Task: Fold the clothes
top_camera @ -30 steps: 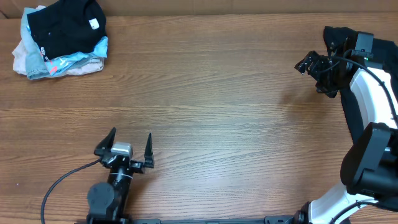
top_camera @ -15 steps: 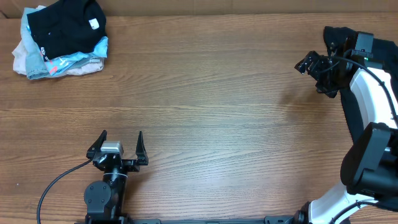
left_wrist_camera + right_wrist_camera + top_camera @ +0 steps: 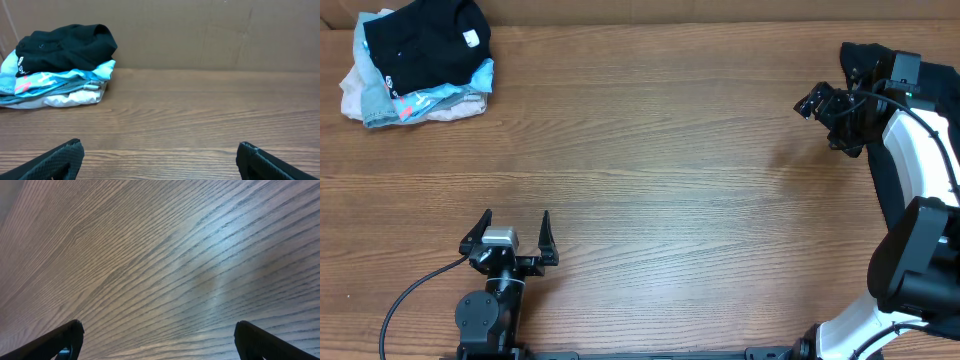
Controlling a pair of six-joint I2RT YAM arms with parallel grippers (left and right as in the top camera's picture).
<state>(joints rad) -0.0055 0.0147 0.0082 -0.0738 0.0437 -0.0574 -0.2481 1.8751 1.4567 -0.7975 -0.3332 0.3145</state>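
Note:
A folded black T-shirt [image 3: 425, 45] with a small white label lies on top of a pile of clothes at the table's far left corner. It also shows in the left wrist view [image 3: 65, 47], far ahead and to the left. My left gripper [image 3: 513, 225] is open and empty near the front edge, its jaws wide apart over bare wood [image 3: 160, 160]. My right gripper [image 3: 823, 112] is open and empty above the table's right side, and its wrist view [image 3: 160, 340] holds only wood grain.
Under the black shirt lie light blue [image 3: 440, 92] and white [image 3: 360, 95] garments, also seen in the left wrist view [image 3: 60, 80]. A brown cardboard wall [image 3: 210, 35] runs along the table's far edge. The wooden table [image 3: 660, 170] spans the middle.
My left gripper has shifted a little to the left and turned straighter, then stopped. The right arm and the pile have not moved.

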